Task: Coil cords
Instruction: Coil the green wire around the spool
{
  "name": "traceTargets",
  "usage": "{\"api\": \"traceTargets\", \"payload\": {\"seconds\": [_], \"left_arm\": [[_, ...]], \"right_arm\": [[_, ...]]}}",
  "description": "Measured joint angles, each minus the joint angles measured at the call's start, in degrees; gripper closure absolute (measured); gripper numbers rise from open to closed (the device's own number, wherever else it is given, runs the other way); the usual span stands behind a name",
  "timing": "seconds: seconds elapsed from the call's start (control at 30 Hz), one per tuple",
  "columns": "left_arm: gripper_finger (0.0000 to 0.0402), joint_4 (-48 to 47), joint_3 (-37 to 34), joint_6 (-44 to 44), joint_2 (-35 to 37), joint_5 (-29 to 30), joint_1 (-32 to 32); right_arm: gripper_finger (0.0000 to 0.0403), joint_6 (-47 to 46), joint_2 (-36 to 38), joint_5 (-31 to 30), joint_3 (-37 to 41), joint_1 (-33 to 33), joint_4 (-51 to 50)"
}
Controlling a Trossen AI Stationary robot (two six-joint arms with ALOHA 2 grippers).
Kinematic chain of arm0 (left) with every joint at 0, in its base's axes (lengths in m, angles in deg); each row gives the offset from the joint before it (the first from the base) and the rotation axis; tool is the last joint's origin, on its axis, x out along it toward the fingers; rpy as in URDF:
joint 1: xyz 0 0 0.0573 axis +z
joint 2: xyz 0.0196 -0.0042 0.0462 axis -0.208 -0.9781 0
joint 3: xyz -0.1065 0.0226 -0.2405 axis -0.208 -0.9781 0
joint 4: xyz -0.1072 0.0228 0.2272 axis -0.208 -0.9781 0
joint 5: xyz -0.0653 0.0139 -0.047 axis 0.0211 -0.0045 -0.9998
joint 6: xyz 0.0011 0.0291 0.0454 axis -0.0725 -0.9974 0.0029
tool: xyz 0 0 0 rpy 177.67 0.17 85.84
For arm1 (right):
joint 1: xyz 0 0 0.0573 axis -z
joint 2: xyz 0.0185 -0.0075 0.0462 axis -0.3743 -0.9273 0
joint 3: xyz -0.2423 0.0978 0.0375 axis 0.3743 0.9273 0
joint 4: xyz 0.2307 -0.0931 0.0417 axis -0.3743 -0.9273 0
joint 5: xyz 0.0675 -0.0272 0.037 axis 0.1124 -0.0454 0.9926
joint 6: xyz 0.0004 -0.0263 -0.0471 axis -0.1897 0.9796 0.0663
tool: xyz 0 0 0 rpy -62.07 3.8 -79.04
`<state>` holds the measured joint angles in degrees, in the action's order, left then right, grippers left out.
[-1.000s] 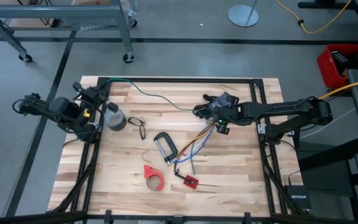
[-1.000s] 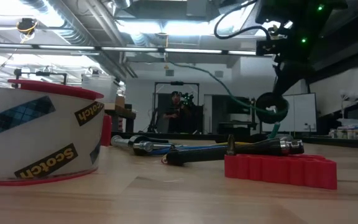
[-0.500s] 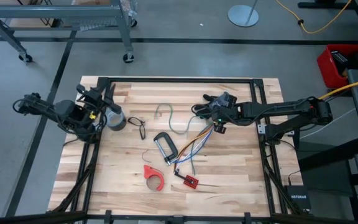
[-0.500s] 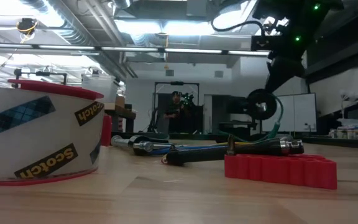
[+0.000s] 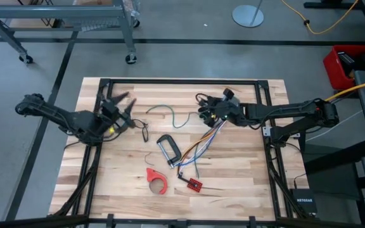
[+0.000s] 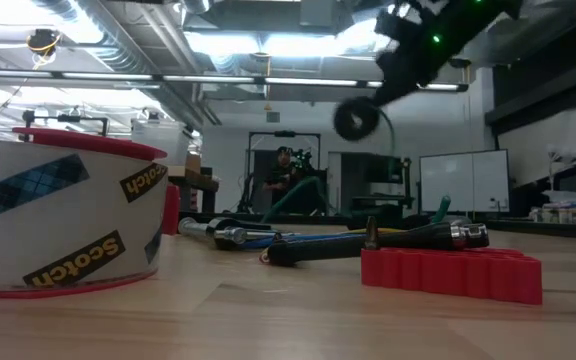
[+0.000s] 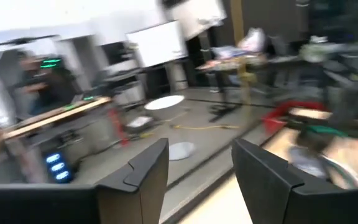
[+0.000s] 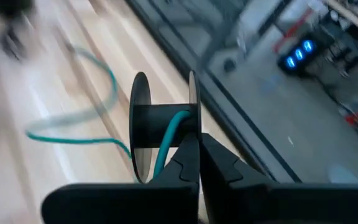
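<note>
Green cord (image 8: 98, 118) has slackened since earlier, the open left pincer (image 5: 124, 111) swung toward 3 o'clock, while the right wrist view shows the right pincer (image 8: 197, 163) clamping its spool (image 8: 164, 124).

2 dark arms (image 5: 62, 116), seemingly black pincers (image 7: 197, 180)

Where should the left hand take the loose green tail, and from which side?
Probably its free end, nearest the open left hand; come straight down, though the green tail arches up off the table. The right hand holds the coil.
</note>
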<state>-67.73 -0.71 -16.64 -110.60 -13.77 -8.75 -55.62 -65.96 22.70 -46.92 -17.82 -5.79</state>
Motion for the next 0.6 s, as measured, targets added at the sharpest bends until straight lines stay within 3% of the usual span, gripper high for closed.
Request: {"api": "traceTargets", "payload": {"seconds": [0.2,0.37,0.6], "left_arm": [[0.0231,-7.7,0.0,8.5,-2.2,-10.5,0.1],[0.0231,-7.8,-0.5,9.6,-5.0,-18.5,0.1],[0.0231,1.5,-0.5,6.1,-10.8,-23.9,0.2]], "right_arm": [[0.0403,1.3,0.0,11.9,0.0,0.0,12.8],[0.0403,1.3,0.0,24.4,0.0,0.0,22.0],[0.0403,1.3,-0.1,33.0,0.0,0.0,28.5]]}}
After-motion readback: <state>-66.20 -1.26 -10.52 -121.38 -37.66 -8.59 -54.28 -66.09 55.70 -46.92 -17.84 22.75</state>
